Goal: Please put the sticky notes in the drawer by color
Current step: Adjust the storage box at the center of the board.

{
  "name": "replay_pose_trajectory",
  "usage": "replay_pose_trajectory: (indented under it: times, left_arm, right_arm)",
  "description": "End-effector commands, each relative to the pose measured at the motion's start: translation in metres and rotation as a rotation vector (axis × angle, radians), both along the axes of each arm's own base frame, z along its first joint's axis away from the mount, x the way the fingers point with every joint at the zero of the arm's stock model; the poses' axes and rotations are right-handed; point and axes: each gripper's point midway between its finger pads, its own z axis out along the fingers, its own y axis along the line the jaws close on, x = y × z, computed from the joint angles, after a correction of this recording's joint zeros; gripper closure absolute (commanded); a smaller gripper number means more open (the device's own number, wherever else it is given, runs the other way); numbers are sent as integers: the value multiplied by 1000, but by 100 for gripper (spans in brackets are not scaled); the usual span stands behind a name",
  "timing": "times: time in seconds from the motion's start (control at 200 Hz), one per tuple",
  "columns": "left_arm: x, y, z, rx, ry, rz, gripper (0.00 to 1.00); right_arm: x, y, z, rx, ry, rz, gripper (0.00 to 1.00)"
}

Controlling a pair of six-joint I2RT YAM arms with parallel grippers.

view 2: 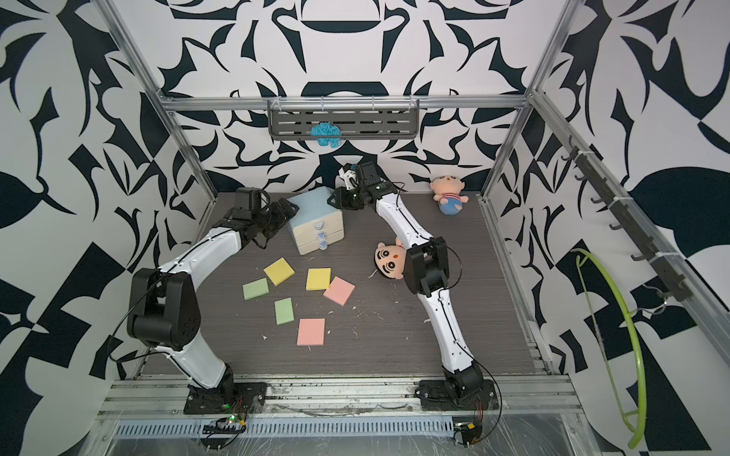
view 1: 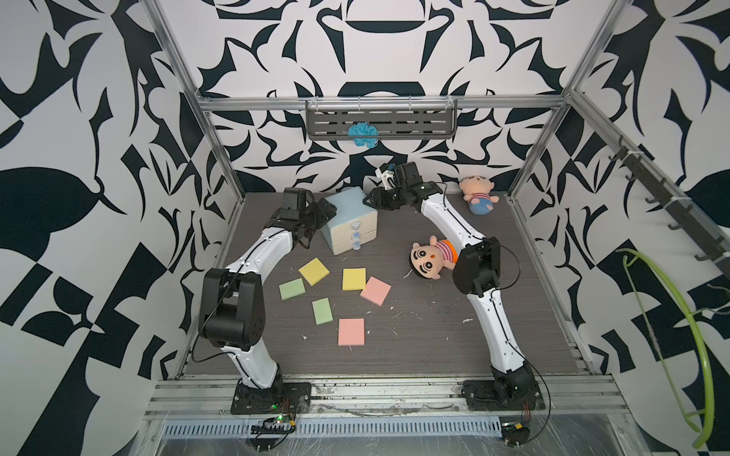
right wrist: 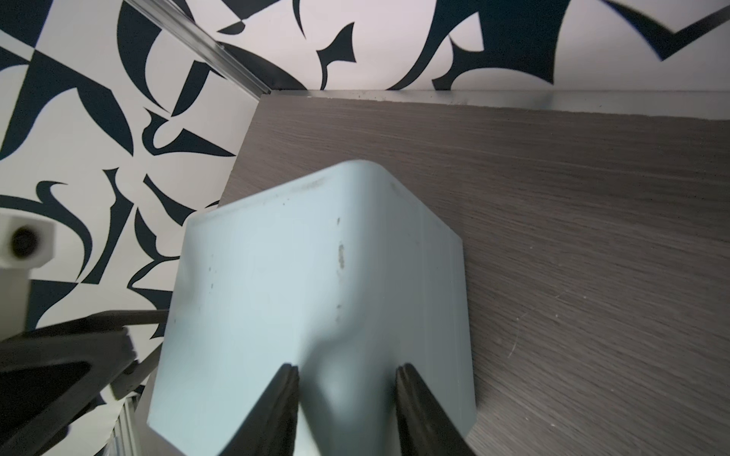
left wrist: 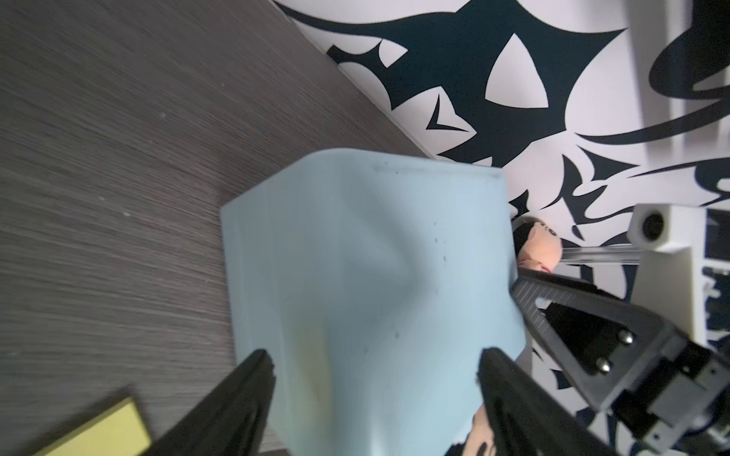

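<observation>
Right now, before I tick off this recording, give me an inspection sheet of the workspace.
Surface: grey wood-grain table, pale scraps scattered.
Job's things: six sticky notes loose on it, two yellow, two green, two pink; drawer at back, fronts look shut.
Clutter: two plush dolls.
Grippers: left gripper and right gripper at the drawer's top, jaws apart; contact unclear.
Cables: black cable loops off right arm's elbow.
Surroundings: patterned walls, shelf holding blue tuft, green hanger.
</observation>
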Motion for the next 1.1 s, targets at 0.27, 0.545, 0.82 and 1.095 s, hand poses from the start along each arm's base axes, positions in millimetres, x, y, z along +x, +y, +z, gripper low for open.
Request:
replay_pose_trajectory:
  times: [0.27, 0.545, 0.82, 1.095]
  left_arm:
    - [-37, -20, 6, -82, 27, -69, 34]
    - [-58, 1, -9, -4, 73, 21, 34]
    - [-66, 10, -23, 49, 132, 59, 36]
    - [-72, 10, -37, 56, 183, 54, 46]
  right_arm:
    - [-69, 21, 10, -13, 55, 133, 57]
    - [-62, 12, 27, -31, 4, 64, 54]
    - [-77, -30, 67, -68, -110, -114, 30]
    - [-138, -10, 30, 66, -11, -159, 40]
